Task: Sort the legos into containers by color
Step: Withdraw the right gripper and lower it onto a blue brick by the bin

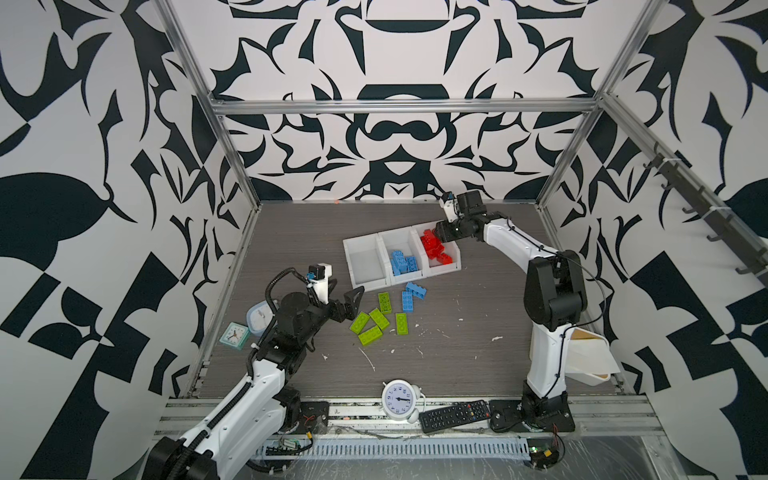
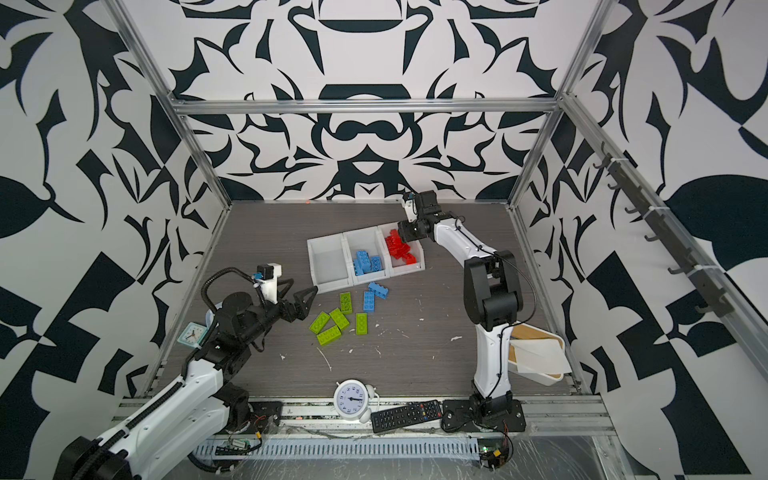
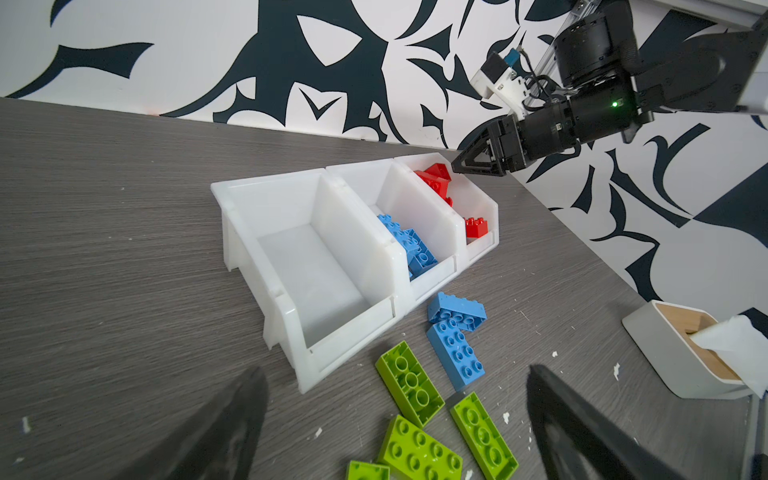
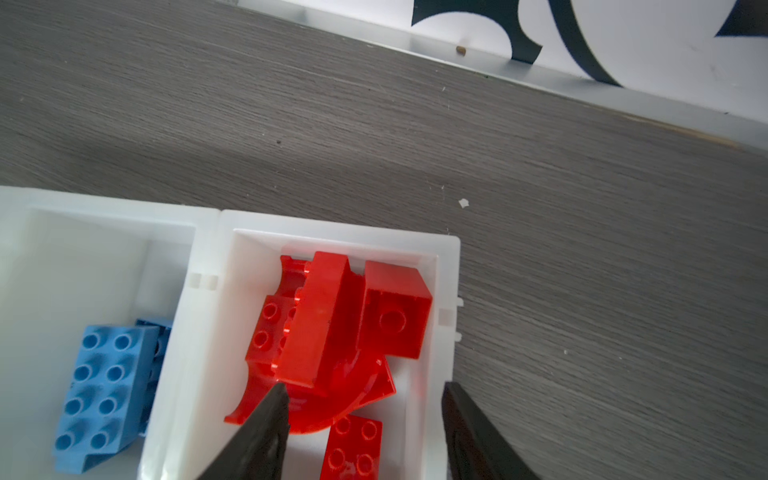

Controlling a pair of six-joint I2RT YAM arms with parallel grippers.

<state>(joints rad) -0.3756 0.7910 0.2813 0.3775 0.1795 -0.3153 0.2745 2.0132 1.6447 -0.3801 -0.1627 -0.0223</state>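
Your right hand hangs over the end bin, fingers spread and pinching nothing. The red legos lie heaped inside. Lift straight up so no finger snags the arch piece or the bin's rim. Your left hand, spread wide, hovers by the green bricks on the worktop; they suit the empty bin.

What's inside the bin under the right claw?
Only red legos: bricks piled on a curved arch piece. Under the pile the bin floor is hidden. Right claw hangs open above.
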